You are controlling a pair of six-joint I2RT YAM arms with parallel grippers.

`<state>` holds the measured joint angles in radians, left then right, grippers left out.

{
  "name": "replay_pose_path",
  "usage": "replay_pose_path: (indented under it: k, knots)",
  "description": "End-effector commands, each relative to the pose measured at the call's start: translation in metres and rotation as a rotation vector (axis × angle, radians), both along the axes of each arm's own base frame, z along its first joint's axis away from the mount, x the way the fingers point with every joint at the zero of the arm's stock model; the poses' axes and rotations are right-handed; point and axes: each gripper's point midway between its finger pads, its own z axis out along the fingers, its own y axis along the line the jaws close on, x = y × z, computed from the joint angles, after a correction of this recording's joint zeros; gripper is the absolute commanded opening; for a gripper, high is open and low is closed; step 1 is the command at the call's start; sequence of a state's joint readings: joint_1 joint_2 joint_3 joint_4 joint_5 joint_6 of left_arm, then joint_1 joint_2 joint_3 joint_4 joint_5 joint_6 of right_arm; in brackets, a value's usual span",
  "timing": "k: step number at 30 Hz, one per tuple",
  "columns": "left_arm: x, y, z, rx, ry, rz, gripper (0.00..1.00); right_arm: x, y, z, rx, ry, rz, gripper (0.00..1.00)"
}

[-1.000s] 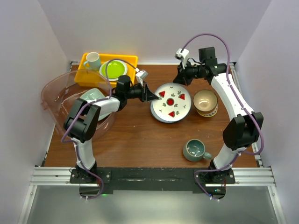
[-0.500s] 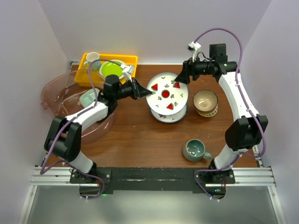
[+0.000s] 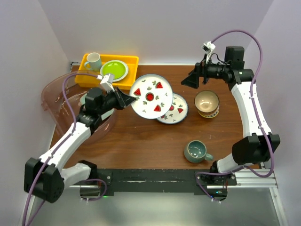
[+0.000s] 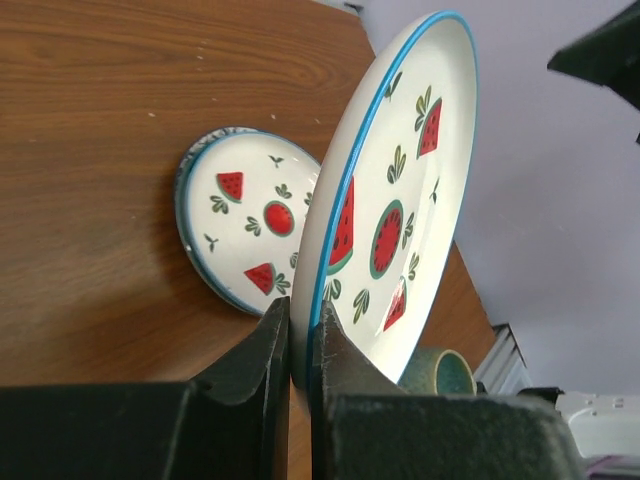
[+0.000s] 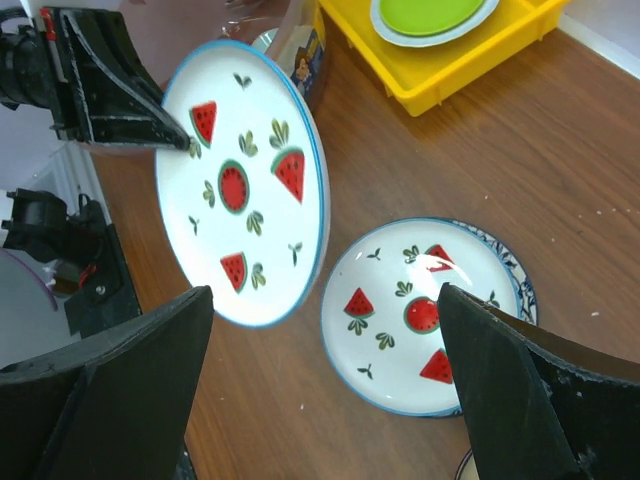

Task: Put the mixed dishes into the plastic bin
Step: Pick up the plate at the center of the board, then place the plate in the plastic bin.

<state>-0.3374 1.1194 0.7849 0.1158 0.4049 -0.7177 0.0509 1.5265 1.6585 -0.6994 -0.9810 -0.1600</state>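
My left gripper [image 3: 126, 100] is shut on the rim of a blue-rimmed watermelon plate [image 3: 150, 96], which it holds tilted in the air between the plastic bin [image 3: 47, 101] and the plates on the table. In the left wrist view both fingers [image 4: 270, 345] pinch that plate's [image 4: 390, 200] edge. A second watermelon plate [image 3: 175, 109] lies on a blue patterned plate on the table. My right gripper [image 3: 190, 81] hangs open and empty above the table's back right, apart from both plates. A cream-tan bowl [image 3: 206, 103] and a teal mug [image 3: 196, 151] stand on the right.
A yellow tray [image 3: 89, 77] at the back left holds a white mug [image 3: 93, 60] and a lime-green plate [image 3: 114, 69]. It stands right behind the bin. White walls close in the table on three sides.
The left arm has lifted the top watermelon plate off the stack and carried it left toward the bin. The right gripper has opened and drawn back to the right.
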Motion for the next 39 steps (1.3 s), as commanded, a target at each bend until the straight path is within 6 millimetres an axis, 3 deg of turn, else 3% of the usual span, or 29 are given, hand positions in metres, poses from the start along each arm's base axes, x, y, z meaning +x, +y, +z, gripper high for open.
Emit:
replay_pose_path:
  k: [1, 5, 21, 39]
  knots:
    - [-0.003, 0.033, 0.065, -0.084, -0.162, 0.139, 0.00, -0.011, -0.002, 0.003, 0.038, -0.015, 0.017, 0.98]
    - [-0.006, 0.057, 0.078, -0.089, -0.186, 0.212, 0.00, -0.014, -0.007, -0.006, 0.038, -0.001, -0.001, 0.98]
    - [-0.002, 0.106, 0.116, -0.106, -0.223, 0.366, 0.00, -0.021, -0.011, -0.038, 0.020, 0.036, -0.027, 0.98]
    - [0.026, 0.148, 0.125, -0.089, -0.173, 0.556, 0.00, -0.016, -0.013, -0.048, 0.016, 0.059, -0.036, 0.98]
